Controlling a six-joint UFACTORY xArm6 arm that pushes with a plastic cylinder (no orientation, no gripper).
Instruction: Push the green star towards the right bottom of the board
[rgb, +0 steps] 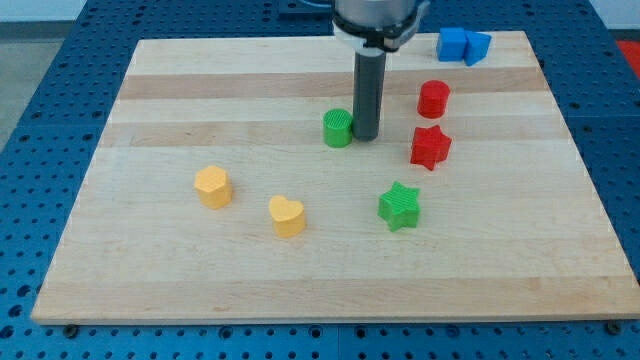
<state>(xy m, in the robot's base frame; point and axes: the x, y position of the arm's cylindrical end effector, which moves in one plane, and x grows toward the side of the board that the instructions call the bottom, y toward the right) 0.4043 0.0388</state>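
The green star (400, 206) lies right of the board's middle, toward the view's bottom. My tip (366, 137) stands above and to the left of it, well apart, right beside the right edge of a green cylinder (338, 128). A red star (431, 147) lies above and to the right of the green star.
A red cylinder (434, 98) sits above the red star. Two blue blocks (463, 45) lie at the board's top right corner. A yellow hexagon-like block (213, 186) and a yellow heart (287, 215) lie left of the green star. The wooden board (320, 285) sits on a blue perforated table.
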